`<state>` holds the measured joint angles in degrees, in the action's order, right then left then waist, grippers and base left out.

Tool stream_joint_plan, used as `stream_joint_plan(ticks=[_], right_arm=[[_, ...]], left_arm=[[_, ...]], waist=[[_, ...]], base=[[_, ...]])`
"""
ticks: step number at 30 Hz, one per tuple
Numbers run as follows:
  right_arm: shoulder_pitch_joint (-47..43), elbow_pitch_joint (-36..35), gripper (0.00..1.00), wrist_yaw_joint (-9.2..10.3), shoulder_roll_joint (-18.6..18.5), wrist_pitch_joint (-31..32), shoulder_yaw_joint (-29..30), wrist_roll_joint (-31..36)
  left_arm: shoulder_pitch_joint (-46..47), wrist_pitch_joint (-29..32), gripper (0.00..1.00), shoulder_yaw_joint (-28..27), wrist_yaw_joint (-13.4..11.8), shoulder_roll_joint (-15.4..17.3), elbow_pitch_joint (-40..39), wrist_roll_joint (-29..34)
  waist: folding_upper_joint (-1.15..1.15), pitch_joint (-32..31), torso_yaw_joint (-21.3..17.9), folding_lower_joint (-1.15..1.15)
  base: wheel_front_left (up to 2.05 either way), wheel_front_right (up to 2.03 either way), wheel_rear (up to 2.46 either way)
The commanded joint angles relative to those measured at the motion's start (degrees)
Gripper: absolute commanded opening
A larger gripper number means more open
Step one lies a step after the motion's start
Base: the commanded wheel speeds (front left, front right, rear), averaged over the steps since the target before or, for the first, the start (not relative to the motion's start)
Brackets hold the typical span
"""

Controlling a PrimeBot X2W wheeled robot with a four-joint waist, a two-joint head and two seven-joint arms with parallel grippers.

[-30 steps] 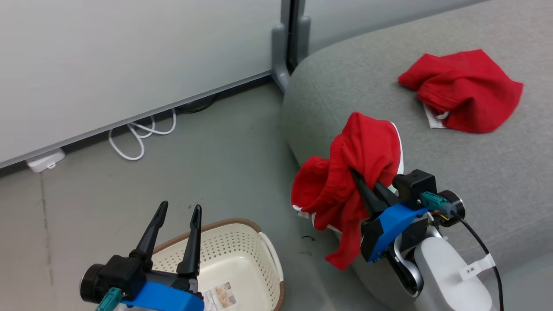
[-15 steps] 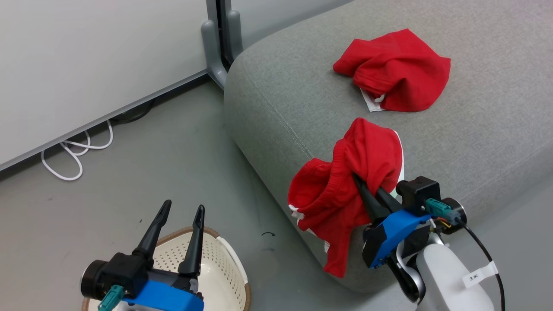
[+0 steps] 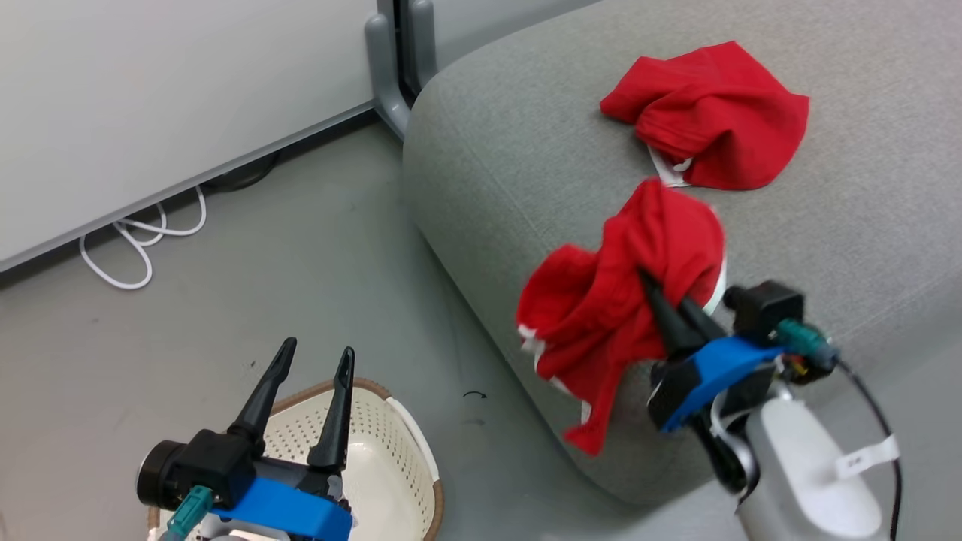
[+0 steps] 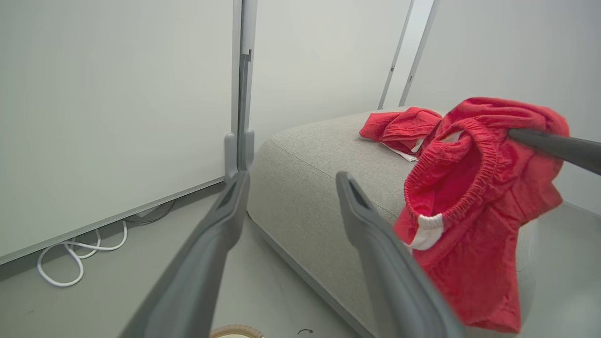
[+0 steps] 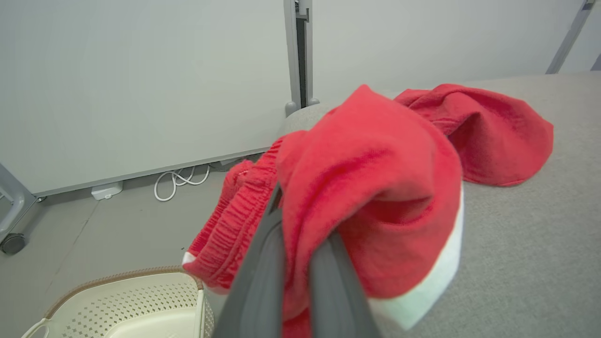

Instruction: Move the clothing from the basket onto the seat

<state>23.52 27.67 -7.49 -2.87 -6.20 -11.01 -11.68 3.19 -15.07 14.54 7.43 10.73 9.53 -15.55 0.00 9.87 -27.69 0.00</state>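
Note:
My right gripper (image 3: 665,289) is shut on a red garment (image 3: 616,308) with white trim, held in the air over the front edge of the grey sofa (image 3: 526,150). The same garment (image 5: 366,188) drapes over my right fingers (image 5: 263,263) in the right wrist view and hangs at the right of the left wrist view (image 4: 474,206). A second red garment (image 3: 710,113) lies crumpled on the sofa cushion further back. My left gripper (image 3: 312,364) stands open above the cream basket (image 3: 383,451), nothing between its fingers. The basket (image 5: 117,300) interior looks bare where visible.
A white cable (image 3: 143,233) lies coiled on the grey floor beside the pale wall panel. A grey post foot (image 3: 394,68) stands at the sofa's left corner. Open floor lies between basket and sofa.
The head camera shifted between frames. My right gripper has carried the red garment slightly up and further over the sofa. The left gripper stays open above the basket.

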Motion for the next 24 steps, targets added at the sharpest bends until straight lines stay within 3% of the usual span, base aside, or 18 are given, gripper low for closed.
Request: stream_joint_plan(ticks=[1, 7, 16, 24], right_arm=[[1.8, -0.5, 0.00, -0.01, 0.0, -0.3, 1.1, -0.6], [9.3, -1.7, 0.00, -0.01, -0.8, 1.7, 8.1, -0.8], [24.3, -3.6, 0.00, -0.02, -5.8, 6.2, 21.7, -4.5], [36.2, -2.7, 0.00, -0.02, -12.5, 8.5, 35.1, -2.7]], left_arm=[[1.0, -0.2, 1.00, 0.0, 0.0, 0.4, -0.2, 0.3], [3.2, -0.2, 1.00, 0.4, 0.0, 1.1, -0.9, 0.9], [7.7, -0.2, 1.00, 1.1, 0.0, 3.8, -3.1, 2.1], [11.6, -0.2, 1.00, 1.3, 0.0, 6.9, -7.7, 3.9]], waist=[[0.00, 0.7, 0.7, 0.00], [0.00, 4.3, 3.1, 0.00], [0.00, 14.4, 7.1, 0.00], [0.00, 25.5, 10.3, 0.00]], base=[[0.00, 0.00, 0.00], [0.00, 0.00, 0.00], [0.00, 0.00, 0.00], [0.00, 0.00, 0.00]])
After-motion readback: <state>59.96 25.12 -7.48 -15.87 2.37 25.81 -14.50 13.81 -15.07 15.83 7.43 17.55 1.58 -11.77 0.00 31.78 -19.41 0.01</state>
